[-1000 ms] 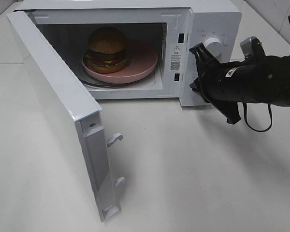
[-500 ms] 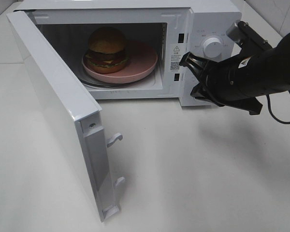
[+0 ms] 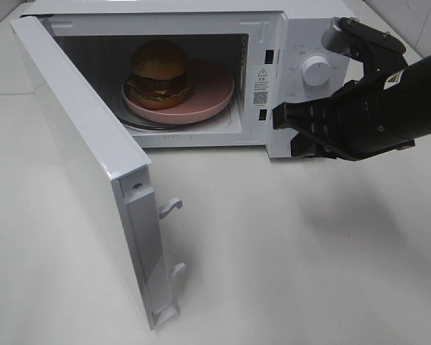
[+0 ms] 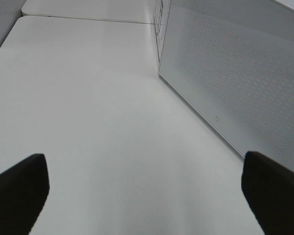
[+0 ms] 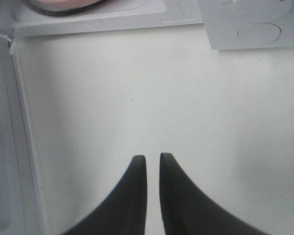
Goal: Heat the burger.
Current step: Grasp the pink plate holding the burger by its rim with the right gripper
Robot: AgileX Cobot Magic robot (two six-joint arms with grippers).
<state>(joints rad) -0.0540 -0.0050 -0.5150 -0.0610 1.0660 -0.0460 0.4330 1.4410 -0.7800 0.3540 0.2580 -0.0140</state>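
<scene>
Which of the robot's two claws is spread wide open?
The left gripper: its fingers sit far apart at the edges of its wrist view, while the right gripper has fingertips almost touching, holding nothing.

burger (image 3: pixel 159 73) upright and intact, glossy golden-brown domed bun on top, dark patty, yellow cheese and green lettuce edges below; sits on left side of pink plate (image 3: pixel 214 92) inside microwave (image 3: pixel 323 29) cavity, door (image 3: pixel 79 158) wide open

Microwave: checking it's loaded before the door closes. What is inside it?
The burger sits on a pink plate. Only the front edge of the turntable shows beneath; the plate covers the rest.
</scene>
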